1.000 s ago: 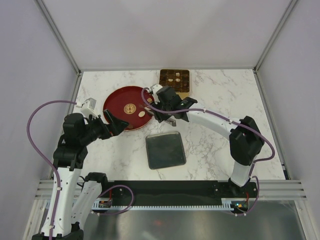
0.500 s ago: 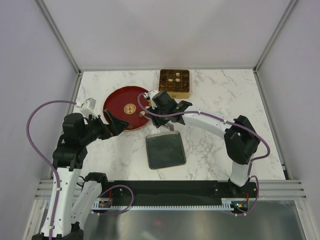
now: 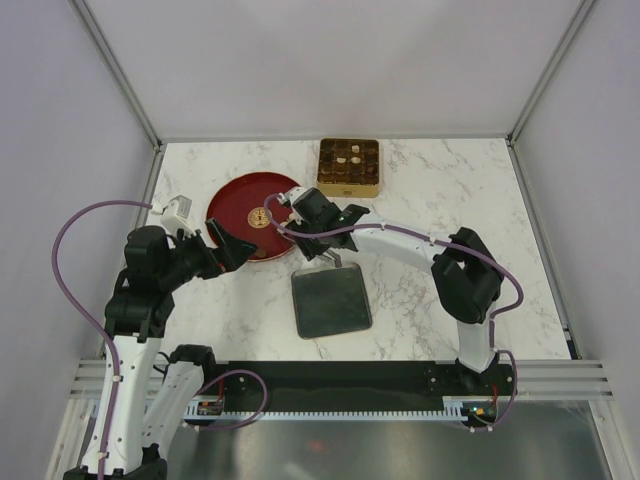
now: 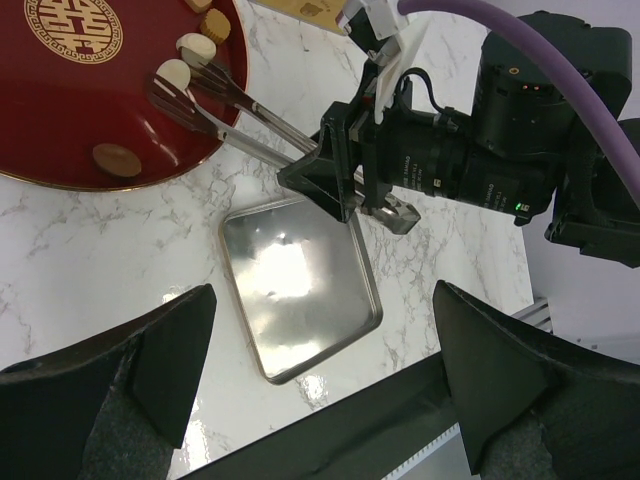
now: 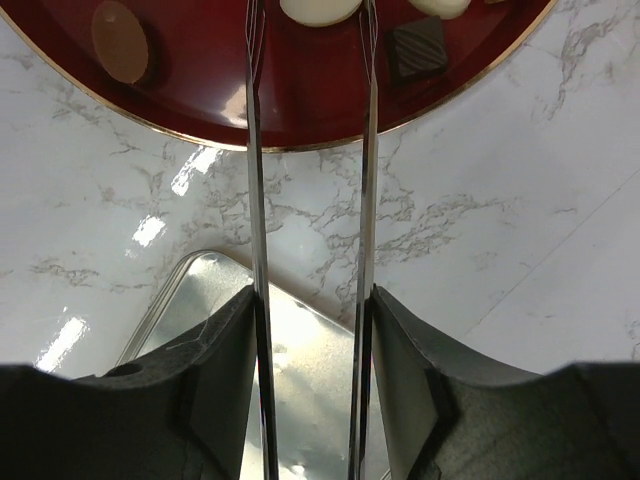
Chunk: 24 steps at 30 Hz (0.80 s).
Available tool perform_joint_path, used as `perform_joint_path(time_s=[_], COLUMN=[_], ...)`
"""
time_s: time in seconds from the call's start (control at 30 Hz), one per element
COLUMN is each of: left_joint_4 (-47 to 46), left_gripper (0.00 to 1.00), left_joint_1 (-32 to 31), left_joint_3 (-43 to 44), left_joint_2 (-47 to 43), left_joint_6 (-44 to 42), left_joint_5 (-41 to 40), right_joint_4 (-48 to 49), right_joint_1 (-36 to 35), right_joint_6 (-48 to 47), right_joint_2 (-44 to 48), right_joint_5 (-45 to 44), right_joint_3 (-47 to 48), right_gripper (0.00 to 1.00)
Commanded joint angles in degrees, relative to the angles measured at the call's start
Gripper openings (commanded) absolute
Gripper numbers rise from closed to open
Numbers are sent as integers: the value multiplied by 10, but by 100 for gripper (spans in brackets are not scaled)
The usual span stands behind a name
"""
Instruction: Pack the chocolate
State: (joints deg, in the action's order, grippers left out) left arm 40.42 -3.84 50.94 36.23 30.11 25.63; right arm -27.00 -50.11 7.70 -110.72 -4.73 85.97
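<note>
My right jaws are closed on a pair of long thin tongs [image 4: 235, 93]. They hold the tongs near the back end. The two tong arms stand apart, with a gap between them.

The tongs point away from my right jaws and out over the red dish [image 3: 235, 205]. A cream piece [image 5: 320, 9] lies in the dish, right between the two tong tips. It is oval, and its long side goes across the gap, so it nearly fills it. The tip on the right looks very close to it, but I cannot tell if it touches.

More pieces lie in the same dish. A second cream piece [image 5: 440, 5] sits just outside the right tong arm, and a dark square piece [image 5: 418, 48] is beside it. A light brown piece [image 5: 120, 40] is off to the other side, well apart.

My left jaws are wide open and hold nothing. They hang by the near left rim of the dish, farther from the cream piece. So the right side is the one to use.

I think the next move is a soft squeeze, then a lift. The gold box [image 3: 350, 189] with its little squares waits at the far side of the surface [image 3: 440, 180]. A flat silver tray [image 3: 330, 302] lies nearer to me.
</note>
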Motion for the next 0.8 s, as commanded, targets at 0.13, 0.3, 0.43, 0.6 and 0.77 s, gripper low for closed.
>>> perform_joint_path(time_s=[0.13, 0.3, 0.43, 0.6, 0.77], left_joint_4=[-3, -4, -3, -4, -3], left_gripper=[98, 98, 98, 98, 98], left_joint_1=[2, 2, 2, 2, 2], left_joint_3=[20, 19, 18, 17, 16], left_joint_2=[-2, -4, -4, -5, -5], left_joint_6=[-8, -8, -8, -7, -6], left_joint_5=[-4, -5, -5, -5, -6], right_joint_4=[18, 21, 25, 25, 26], right_joint_1=[-3, -4, -3, -3, 3], right_joint_6=[-1, -2, -3, -8, -8], right_joint_2=[-26, -24, -15, -4, 9], right_joint_5=[-12, -11, -7, -2, 7], right_joint_3=[43, 49, 51, 59, 67], right_gripper=[52, 46, 42, 38, 37])
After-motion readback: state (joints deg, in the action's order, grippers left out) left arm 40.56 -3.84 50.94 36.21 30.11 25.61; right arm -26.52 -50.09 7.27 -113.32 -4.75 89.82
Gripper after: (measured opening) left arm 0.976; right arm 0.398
